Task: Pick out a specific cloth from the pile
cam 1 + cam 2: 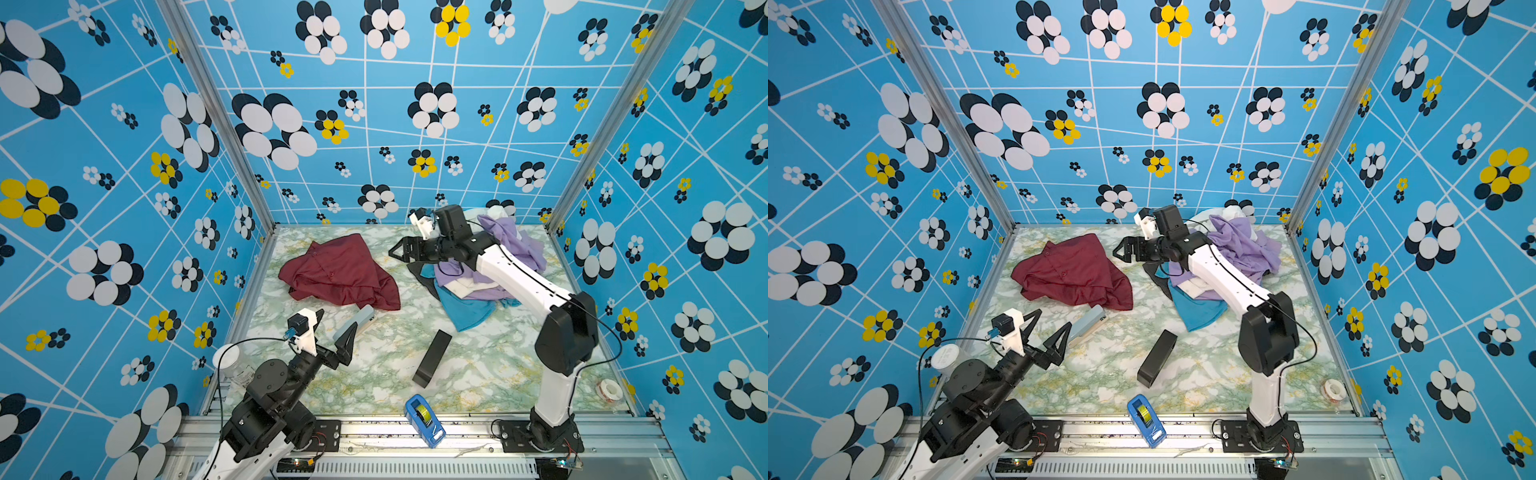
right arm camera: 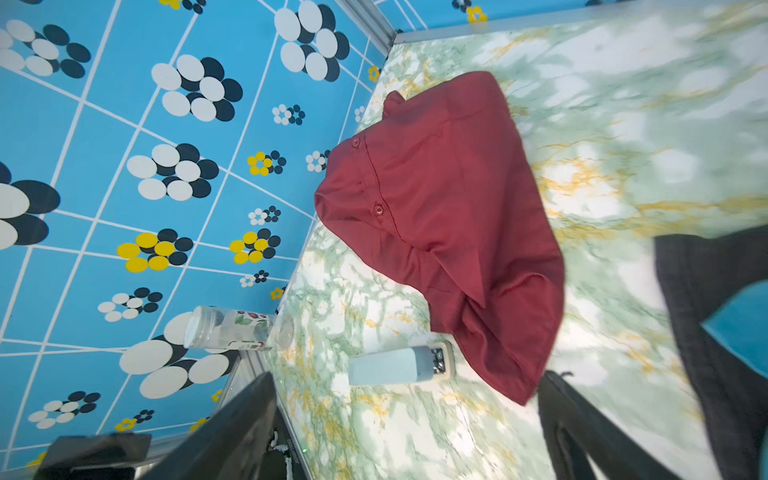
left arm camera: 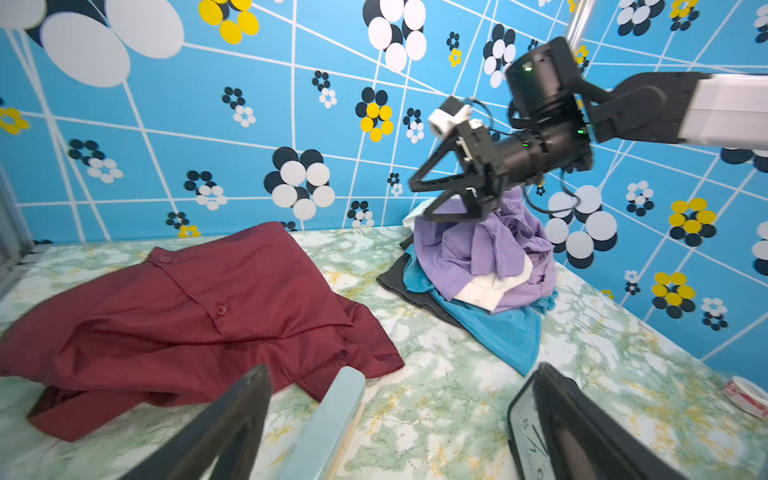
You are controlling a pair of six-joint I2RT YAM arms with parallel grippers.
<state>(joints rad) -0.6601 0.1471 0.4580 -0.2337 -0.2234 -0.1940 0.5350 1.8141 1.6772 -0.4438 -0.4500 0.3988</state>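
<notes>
**A:** What sits on the green-and-white marbled table (image 1: 478, 374)?

**B:** The biggest thing is the heap of lavender, white, teal and black garments (image 1: 519, 245), at the far right corner in both top views. Well apart from it, on the far left side of the table, lies the crumpled maroon button-up shirt (image 1: 340, 272), spread low on the surface

**A:** And the hands?

**B:** The right hand (image 1: 395, 250) hangs over the gap between the shirt and the heap, close to the heap's edge. Its jaws are spread wide and hold nothing. The left hand (image 1: 1054, 319) hovers over the near left of the table, its jaws likewise apart and empty

**A:** Anything smaller?

**B:** A black rectangular block (image 1: 432, 357) lies near the middle front. A blue tape dispenser (image 1: 424, 419) sits at the front edge. A pale blue stapler (image 1: 357, 322) lies just beside the shirt's near hem. A clear plastic jar (image 1: 230, 365) stands at the left edge, and a small roll of tape (image 1: 609, 390) lies near the right front corner
</notes>
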